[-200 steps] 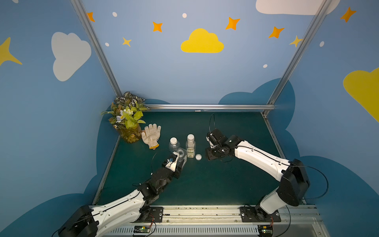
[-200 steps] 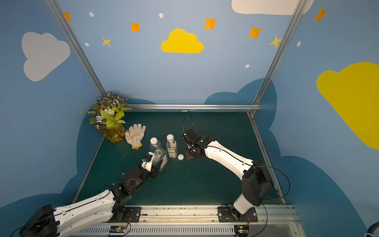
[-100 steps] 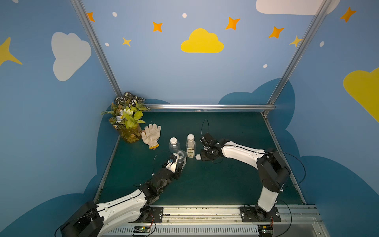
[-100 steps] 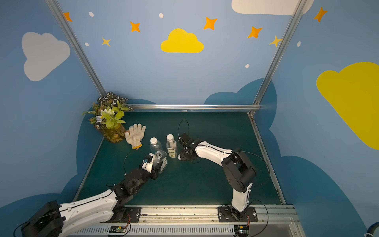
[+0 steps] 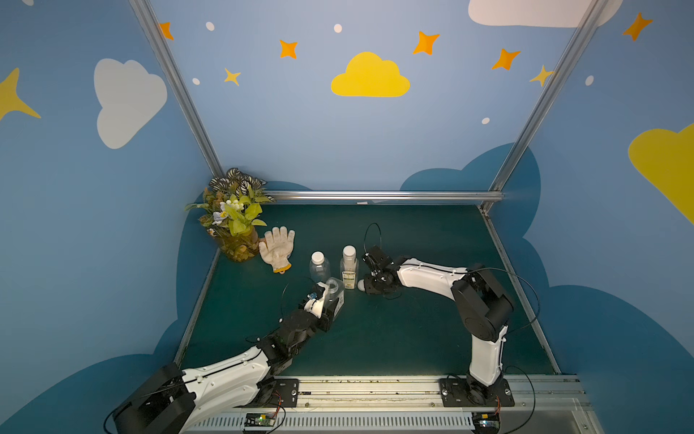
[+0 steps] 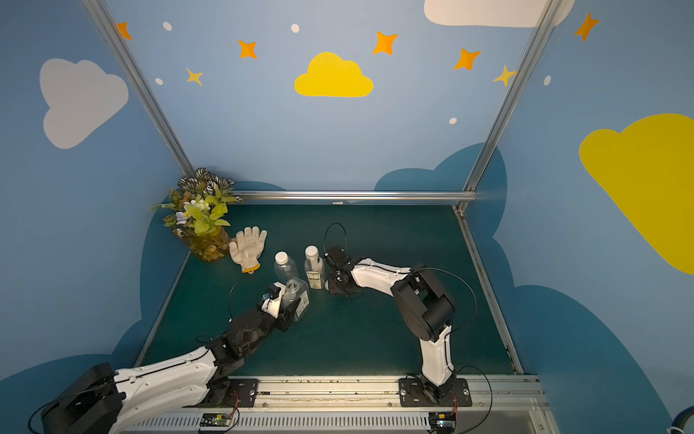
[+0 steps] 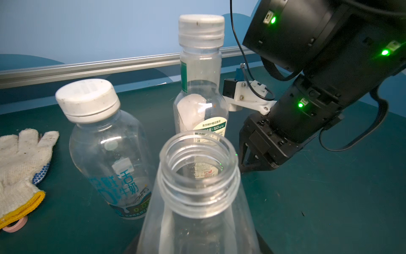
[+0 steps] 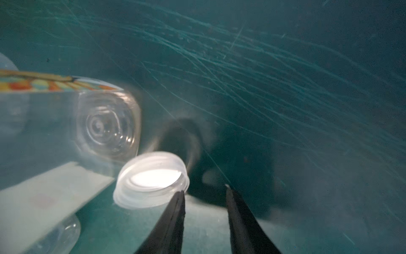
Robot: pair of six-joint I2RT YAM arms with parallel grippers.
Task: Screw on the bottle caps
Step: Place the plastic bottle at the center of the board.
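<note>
Two capped bottles stand mid-table in both top views: a round one [image 5: 319, 266] [image 6: 284, 266] and a slim labelled one [image 5: 349, 267] [image 6: 314, 269]. My left gripper [image 5: 329, 301] is shut on a third, flat-sided clear bottle [image 5: 335, 292] [image 7: 198, 176], whose threaded neck is bare and open. A loose white bottle cap [image 5: 361, 285] [image 8: 151, 180] lies hollow side up on the mat beside the slim bottle. My right gripper [image 5: 369, 286] [image 8: 204, 190] is down at the mat with its jaws apart and nothing between them. The cap sits outside them, against one fingertip [image 8: 180, 194].
A white work glove [image 5: 278, 248] and a potted plant [image 5: 234, 221] sit at the back left. A pink ring [image 7: 13, 226] lies by the glove's cuff. A metal rail [image 5: 375, 195] runs along the table's far edge. The right arm [image 5: 432, 276] reaches in low from the right.
My right gripper has moved left and down to the loose cap, and its jaws have narrowed. The left arm and its bottle have shifted slightly right and toward the front.
</note>
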